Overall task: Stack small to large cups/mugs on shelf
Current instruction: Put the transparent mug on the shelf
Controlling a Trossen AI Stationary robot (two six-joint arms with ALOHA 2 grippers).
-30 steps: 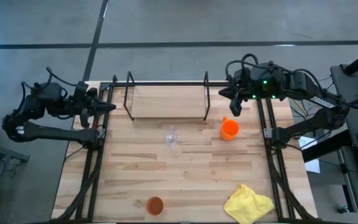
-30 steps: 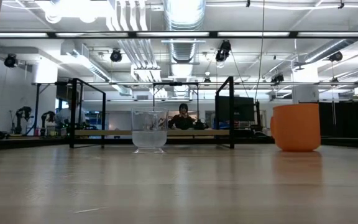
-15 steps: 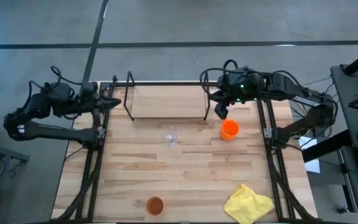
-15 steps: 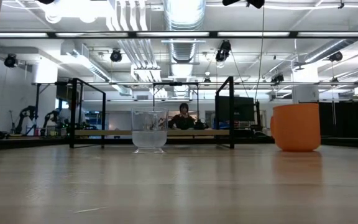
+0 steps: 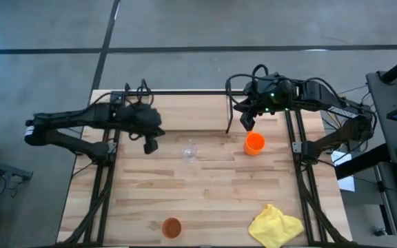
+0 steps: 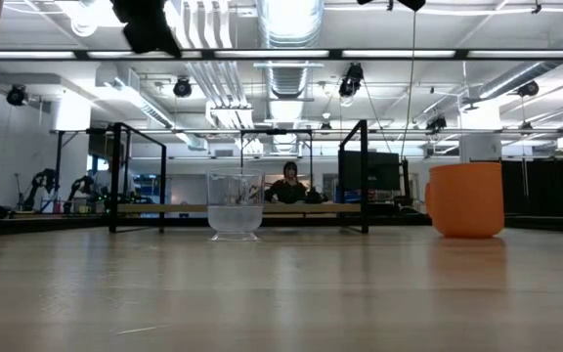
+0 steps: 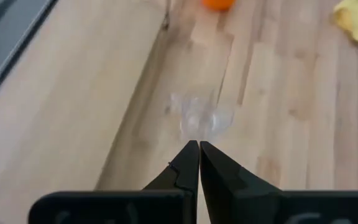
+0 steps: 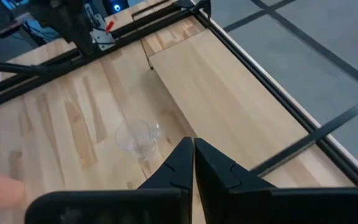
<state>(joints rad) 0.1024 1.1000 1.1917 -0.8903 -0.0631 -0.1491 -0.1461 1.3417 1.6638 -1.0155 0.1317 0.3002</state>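
Note:
The tiny clear glass point(image 5: 189, 151) stands upright mid-table, also seen in the low view point(image 6: 235, 205). The orange mug point(image 5: 254, 143) stands to its right, and the terracotta tumbler point(image 5: 171, 226) stands near the near edge. The black wire shelf point(image 5: 185, 91) sits along the far edge. My left gripper point(image 5: 150, 145) hangs shut above the table, just left of the glass point(image 7: 197, 118), touching nothing. My right gripper point(image 5: 245, 122) is shut too, raised by the shelf's right upright, just far-left of the mug; its wrist view looks past the glass point(image 8: 137, 135).
A crumpled yellow cloth point(image 5: 276, 225) lies at the near right corner. Black frame rails run down both sides of the table point(image 5: 102, 186). Bare wood stretches between the glass and the tumbler point(image 5: 205, 193).
My left arm has swung out from the far left corner over the table, toward the right and near side, ending beside the clear glass. My right gripper has barely moved, staying near the shelf's right upright. The cups have stayed put.

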